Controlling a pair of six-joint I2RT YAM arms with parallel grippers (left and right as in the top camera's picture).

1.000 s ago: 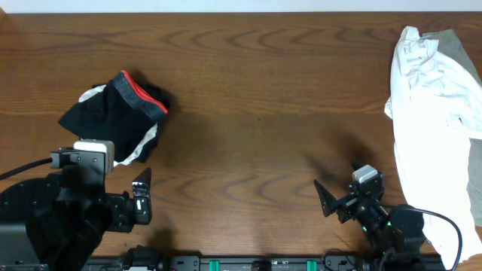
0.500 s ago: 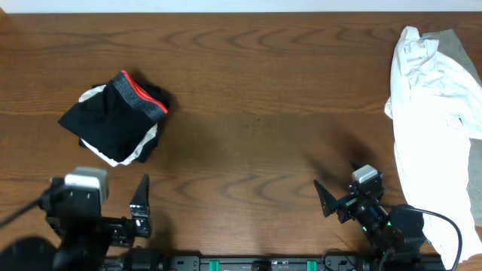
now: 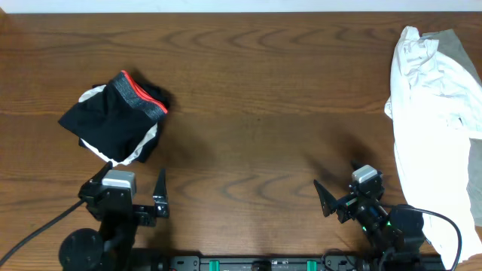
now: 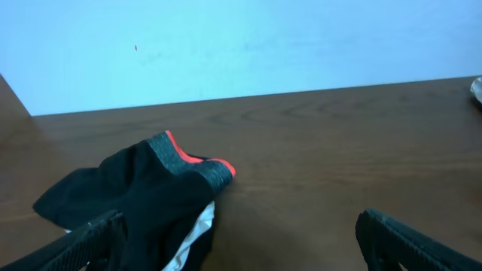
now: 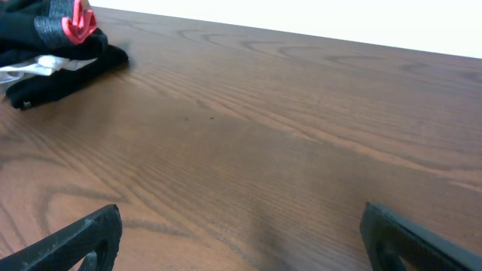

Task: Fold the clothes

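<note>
A folded black garment (image 3: 113, 119) with a grey and red waistband and a white layer showing under it lies at the left of the table. It also shows in the left wrist view (image 4: 143, 188) and far off in the right wrist view (image 5: 53, 34). A crumpled pile of white clothes (image 3: 433, 113) lies at the right edge. My left gripper (image 3: 126, 187) is open and empty just in front of the black garment, and its jaws show in the left wrist view (image 4: 241, 245). My right gripper (image 3: 340, 188) is open and empty near the front edge, left of the white pile, over bare wood (image 5: 241, 237).
The wooden table (image 3: 263, 98) runs between the two clothes piles. A grey cloth (image 3: 456, 41) lies under the white pile at the far right. The white pile's edge shows in the left wrist view (image 4: 477, 86). A pale wall stands behind the table.
My left arm has come down in front of the black garment and shifted slightly right, jaws open. The right arm and the clothes have not moved.
</note>
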